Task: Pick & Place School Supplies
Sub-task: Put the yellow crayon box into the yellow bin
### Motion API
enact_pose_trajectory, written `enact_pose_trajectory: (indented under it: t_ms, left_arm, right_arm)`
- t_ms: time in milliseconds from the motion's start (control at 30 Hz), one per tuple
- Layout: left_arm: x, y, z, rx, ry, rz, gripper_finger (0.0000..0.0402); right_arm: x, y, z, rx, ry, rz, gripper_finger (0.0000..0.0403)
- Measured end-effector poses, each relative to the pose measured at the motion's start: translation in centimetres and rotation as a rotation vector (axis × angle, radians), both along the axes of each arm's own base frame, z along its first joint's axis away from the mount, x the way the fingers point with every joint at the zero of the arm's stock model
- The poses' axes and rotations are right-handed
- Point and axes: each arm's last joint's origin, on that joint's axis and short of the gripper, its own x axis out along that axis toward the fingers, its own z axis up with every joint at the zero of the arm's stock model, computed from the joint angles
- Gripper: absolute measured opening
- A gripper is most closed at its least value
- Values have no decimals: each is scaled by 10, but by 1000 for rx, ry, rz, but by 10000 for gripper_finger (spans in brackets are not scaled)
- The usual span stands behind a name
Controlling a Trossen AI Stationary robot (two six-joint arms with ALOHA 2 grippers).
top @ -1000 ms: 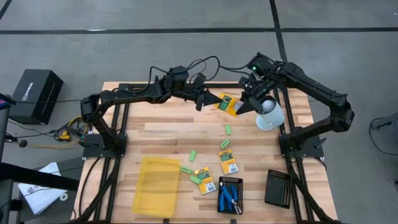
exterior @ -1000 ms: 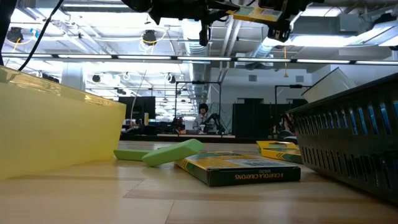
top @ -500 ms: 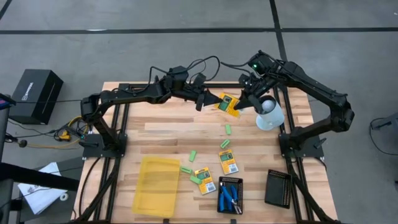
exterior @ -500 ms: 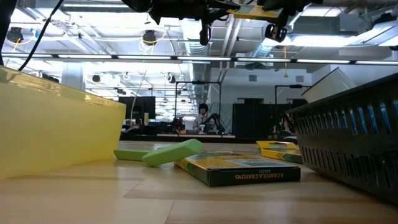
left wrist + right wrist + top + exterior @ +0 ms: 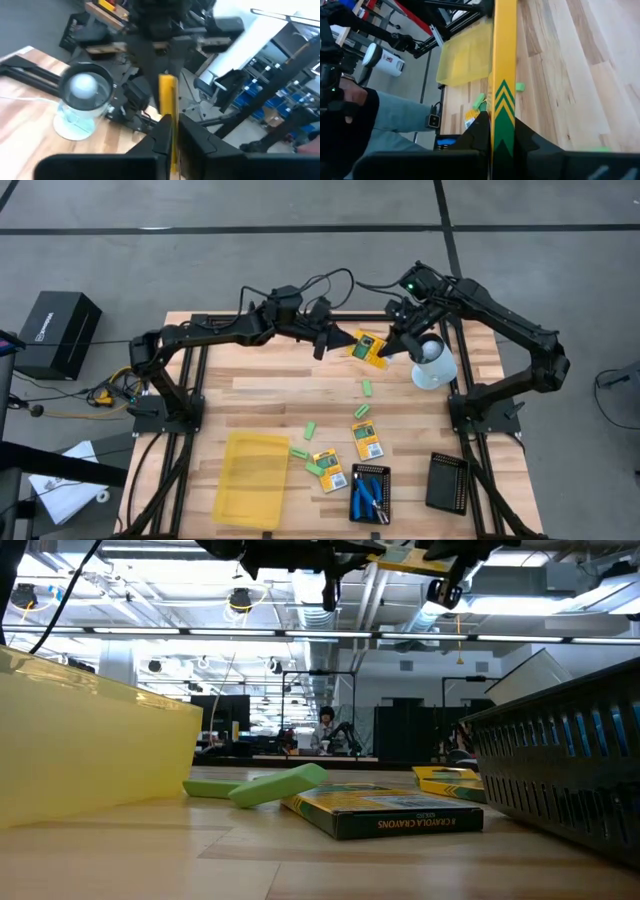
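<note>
Since a second ago the right claw (image 5: 385, 352) has closed its spread fingers onto the far end of the raised crayon pack (image 5: 367, 347), which itself has barely shifted; the left claw (image 5: 343, 338) still pinches the pack's other end, so both claws now pinch this one yellow-orange pack in the air above the far part of the bench (image 5: 260, 395); in the left wrist view the pack (image 5: 167, 107) shows edge-on between that arm's dark fingers (image 5: 161, 135), and in the right wrist view its yellow edge with green chevrons (image 5: 503, 90) runs between that arm's fingers (image 5: 479, 131); a clear cup holding a white ball (image 5: 434, 363) stands just beside the right claw; the other two packs lie flat on the near half of the bench, one (image 5: 367, 440) right of centre, and one (image 5: 329, 470) nearer the front edge, seen up close in the low view; green blocks (image 5: 367, 388) lie scattered between the raised pack and the yellow tray (image 5: 252, 478); the blue-handled scissors (image 5: 369, 495) lie in a black ribbed tray (image 5: 385, 476) at the front; a second black tray (image 5: 447, 481) sits to its right.
</note>
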Motion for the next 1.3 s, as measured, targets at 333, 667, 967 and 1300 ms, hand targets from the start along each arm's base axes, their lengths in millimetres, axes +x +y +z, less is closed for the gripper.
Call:
enact_pose_trajectory:
  t_ms: [333, 667, 967, 1300]
  left_arm:
    - [-17, 41, -4, 4, 35, 83, 113]
    - [-24, 54, -7, 45, 53, 111, 129]
    - [-24, 54, -7, 46, 55, 111, 120]
    - [-24, 54, -7, 45, 55, 111, 121]
  right_arm:
    - [-15, 12, -9, 65, 136, 82, 21]
    - [-32, 46, -27, 181, 342, 211, 21]
    - [-66, 88, -86, 307, 556, 228, 21]
    - [-101, 122, -129, 353, 703, 233, 21]
